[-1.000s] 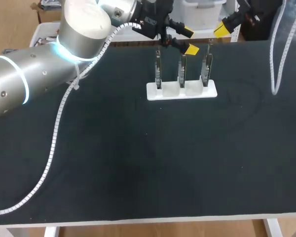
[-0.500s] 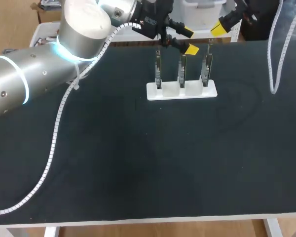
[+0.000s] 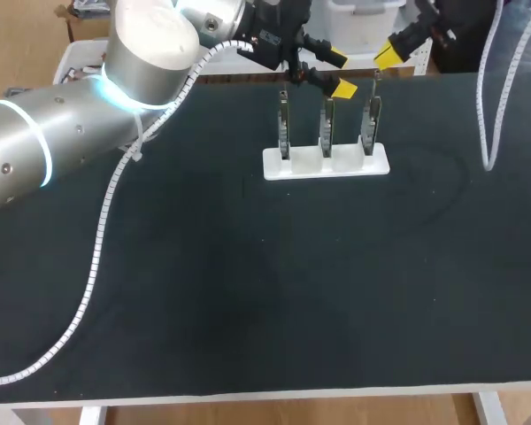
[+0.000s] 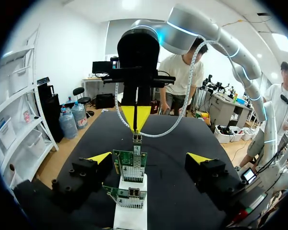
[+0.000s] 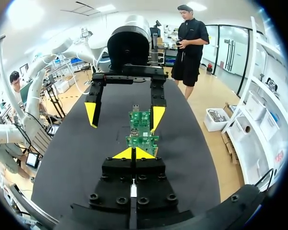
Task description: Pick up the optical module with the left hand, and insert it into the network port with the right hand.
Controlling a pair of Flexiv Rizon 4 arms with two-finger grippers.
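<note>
Between spread fingers [image 4: 100,158] of left tool [image 4: 149,158], upright green boards [image 4: 130,165]

1. A robotics lab, from where I stand.
2. A left arm [image 3: 44,150] and a right arm [image 4: 197,26] hang over a black-topped table [image 3: 248,292].
3. Bare circuit boards [image 4: 129,165] stand upright in a white holder [image 3: 326,163].

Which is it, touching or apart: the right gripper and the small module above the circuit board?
Apart. In the left wrist view the right gripper is just beyond the top of the module, with nothing between its yellow tips.
</note>
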